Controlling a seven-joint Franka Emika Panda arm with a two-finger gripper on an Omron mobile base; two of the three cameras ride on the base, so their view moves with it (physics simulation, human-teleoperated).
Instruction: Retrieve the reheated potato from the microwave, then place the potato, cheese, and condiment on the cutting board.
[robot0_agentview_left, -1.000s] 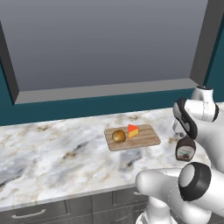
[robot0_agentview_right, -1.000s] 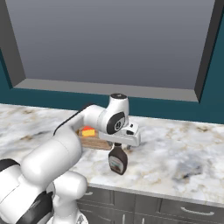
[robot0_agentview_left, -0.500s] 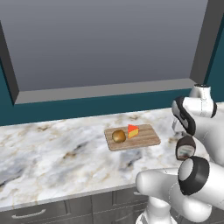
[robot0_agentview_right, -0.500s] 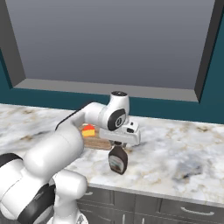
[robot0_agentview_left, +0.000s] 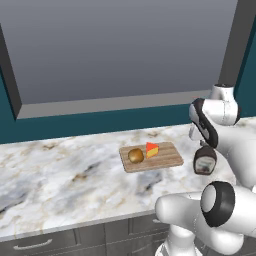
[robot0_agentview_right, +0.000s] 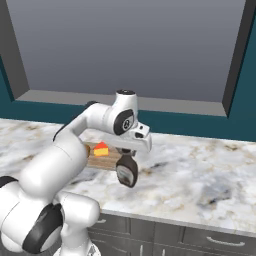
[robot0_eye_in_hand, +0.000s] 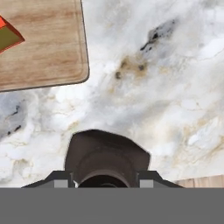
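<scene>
You have the round golden-brown potato (robot0_agentview_left: 135, 155) and orange-yellow cheese wedge (robot0_agentview_left: 152, 149) on the light wooden cutting board (robot0_agentview_left: 167, 159); the gripper (robot0_agentview_left: 204, 161), closed on a dark brown condiment bottle (robot0_agentview_right: 127, 172), must yet deliver it.

Even soft light, faint shadows, sharp focus, no glare

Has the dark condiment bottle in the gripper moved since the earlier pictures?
Yes. The condiment bottle, held by the gripper, has risen slightly, judged against the cutting board in the left base view.
</scene>
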